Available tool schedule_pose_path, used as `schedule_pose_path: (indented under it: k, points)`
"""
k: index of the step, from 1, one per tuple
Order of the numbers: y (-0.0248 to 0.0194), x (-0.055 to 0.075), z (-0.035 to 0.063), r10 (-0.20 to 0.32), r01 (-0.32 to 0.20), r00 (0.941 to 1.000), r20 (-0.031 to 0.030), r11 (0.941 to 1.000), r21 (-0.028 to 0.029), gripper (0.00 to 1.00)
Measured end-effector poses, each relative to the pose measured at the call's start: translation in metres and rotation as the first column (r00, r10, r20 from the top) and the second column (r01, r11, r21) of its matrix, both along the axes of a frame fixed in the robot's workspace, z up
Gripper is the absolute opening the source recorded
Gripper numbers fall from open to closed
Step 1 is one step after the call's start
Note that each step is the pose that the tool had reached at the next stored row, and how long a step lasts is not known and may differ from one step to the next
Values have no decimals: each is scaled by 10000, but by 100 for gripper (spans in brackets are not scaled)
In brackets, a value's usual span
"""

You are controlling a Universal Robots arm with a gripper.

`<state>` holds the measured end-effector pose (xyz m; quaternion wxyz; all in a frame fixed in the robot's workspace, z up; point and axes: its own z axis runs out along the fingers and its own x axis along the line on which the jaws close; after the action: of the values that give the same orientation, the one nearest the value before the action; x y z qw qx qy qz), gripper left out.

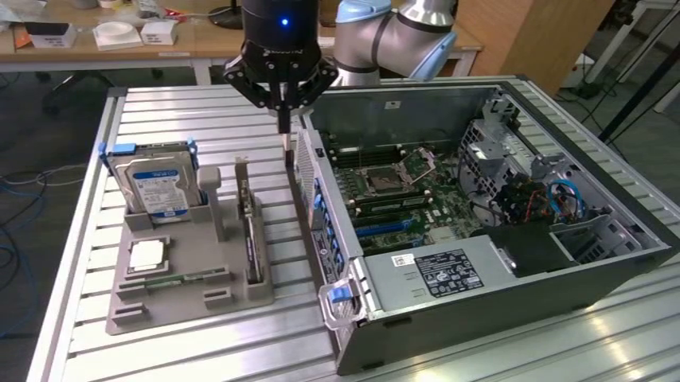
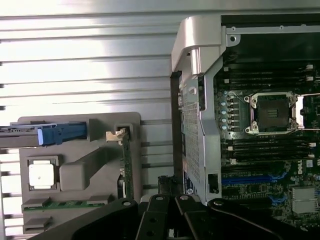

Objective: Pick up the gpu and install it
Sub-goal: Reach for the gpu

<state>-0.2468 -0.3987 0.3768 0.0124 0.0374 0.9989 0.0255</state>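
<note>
- Your black tool hangs closed, apparently empty, just beside the grey plastic tray.
- The thin green gpu card stands in that tray: not yet picked up or installed.

Lab, slatted aluminium bench, cluttered desk

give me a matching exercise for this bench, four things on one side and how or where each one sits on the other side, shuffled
Things:
1. gpu
2. hard drive
3. processor chip
4. end effector

States:
A. lying flat in the grey tray
B. shut, up in the air between the tray and the computer case
C. standing on edge in a tray slot
D. upright, blue-and-white label facing out

Pairs: 1-C, 2-D, 3-A, 4-B
</note>
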Motion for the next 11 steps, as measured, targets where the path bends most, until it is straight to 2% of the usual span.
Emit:
schedule_pose_path:
  k: [11]
  points:
    - [0, -161, -22, 12, -12, 10000, -1, 10000, -1, 11]
